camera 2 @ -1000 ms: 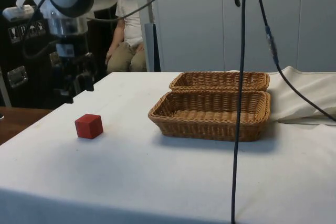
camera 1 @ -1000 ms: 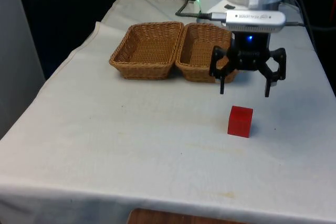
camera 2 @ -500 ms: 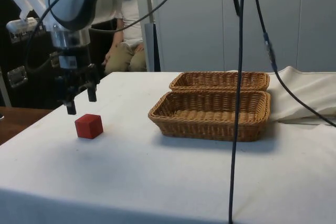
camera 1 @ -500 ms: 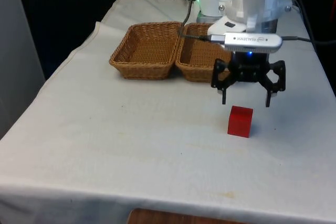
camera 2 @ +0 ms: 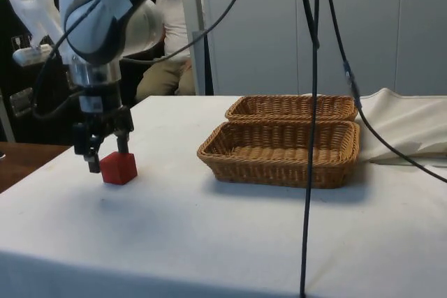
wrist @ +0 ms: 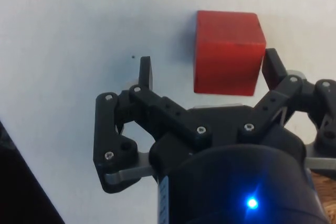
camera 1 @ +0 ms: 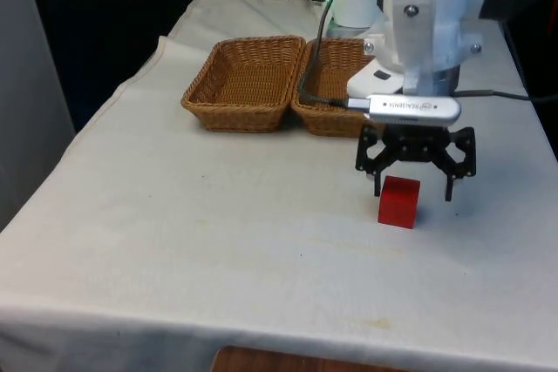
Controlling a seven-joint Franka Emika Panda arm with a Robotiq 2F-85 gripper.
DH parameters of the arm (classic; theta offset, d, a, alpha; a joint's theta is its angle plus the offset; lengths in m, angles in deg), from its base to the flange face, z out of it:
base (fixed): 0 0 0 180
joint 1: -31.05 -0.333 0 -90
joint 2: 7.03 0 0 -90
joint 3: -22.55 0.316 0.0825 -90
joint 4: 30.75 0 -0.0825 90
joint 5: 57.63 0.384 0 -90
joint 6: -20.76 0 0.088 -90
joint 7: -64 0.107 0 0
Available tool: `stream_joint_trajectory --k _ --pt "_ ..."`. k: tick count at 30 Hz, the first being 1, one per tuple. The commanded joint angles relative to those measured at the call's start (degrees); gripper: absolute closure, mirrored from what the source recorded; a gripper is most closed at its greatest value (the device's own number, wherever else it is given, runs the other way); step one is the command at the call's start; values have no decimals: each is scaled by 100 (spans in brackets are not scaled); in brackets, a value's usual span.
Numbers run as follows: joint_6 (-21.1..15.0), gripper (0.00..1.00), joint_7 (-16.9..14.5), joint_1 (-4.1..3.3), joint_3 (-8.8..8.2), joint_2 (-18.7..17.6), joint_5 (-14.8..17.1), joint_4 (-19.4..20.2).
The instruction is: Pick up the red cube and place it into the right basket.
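Gripper: black two-finger gripper (camera 1: pixel 413 187) hangs low over the table in the right half of the front view, fingers spread wide apart; in the side view the gripper (camera 2: pixel 104 154) sits at the left of the frame, fingertips down at the cube's level.
Fingers: in the wrist view the gripper (wrist: pixel 208 73) has one fingertip (wrist: pixel 145 73) well clear of the cube and the other close beside its opposite face; nothing is clamped.
Red cube: red cube (camera 1: pixel 399 202) rests on the cloth right of centre in the front view, partly between the spread fingers; in the side view the cube (camera 2: pixel 118 168) lies at left centre, well apart from the baskets.
Cube look: solid, matt red block with flat faces and crisp edges (wrist: pixel 228 52), throwing a soft shadow on the cloth.
Left basket: woven brown wicker basket (camera 1: pixel 246 83), rectangular with sloping walls, upper centre-left of the front view.
Right basket: matching wicker basket (camera 1: pixel 336 89), touching the first along one long side, partly behind the arm.
Surface: white cloth (camera 1: pixel 192 233), slightly creased, hanging over the table's edges.
Room: black curtains at the front view's top; pale panels and a seated person (camera 2: pixel 167 47) at upper left of the side view.
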Motion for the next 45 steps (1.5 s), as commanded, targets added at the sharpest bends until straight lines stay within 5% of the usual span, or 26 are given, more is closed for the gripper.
stream_joint_trajectory --k 1,14,17,20,21,24,25,35,45 --pt "-6 0 -40 46 52 -69 63 -63" --pt "-23 0 -17 34 34 -241 46 -126" --pt "-23 9 -17 34 29 -252 46 -126" --pt "-23 41 -17 34 29 -258 46 -126" --pt "-23 65 -17 34 29 -258 46 -126" --pt "-29 96 -17 29 29 -264 46 -126" --pt "0 99 0 11 0 -235 11 -97" --pt "0 98 0 11 0 -229 11 -97" --pt "309 98 0 -17 -11 292 -52 212"
